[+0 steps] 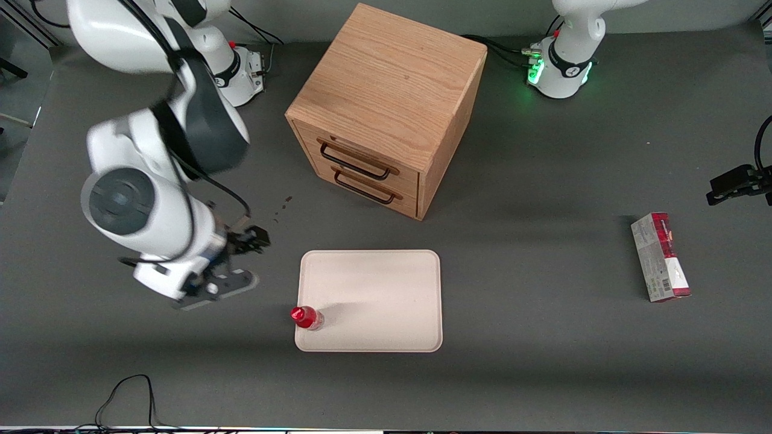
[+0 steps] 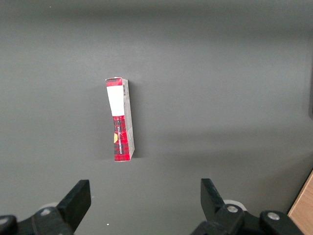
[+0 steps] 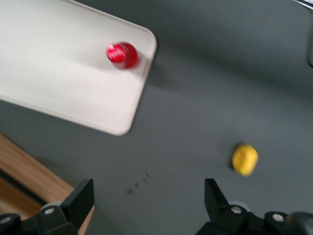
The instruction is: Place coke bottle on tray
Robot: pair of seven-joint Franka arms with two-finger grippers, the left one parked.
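coke bottle (image 1: 307,317) | upright on tray (image 1: 386,289), at its corner toward the working arm | gripper (image 3: 146,208) spread, empty, above the counter beside tray | likely light, stiff, slick, tippy; hold mid-body

grey table (image 1: 543,337) carries tray (image 1: 386,283), cabinet (image 1: 386,102), carton (image 1: 660,256)

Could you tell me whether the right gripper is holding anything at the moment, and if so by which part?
Nothing is held. The right gripper is open and empty above the table, beside the large cream rectangular tray, where the small red coke bottle stands upright.
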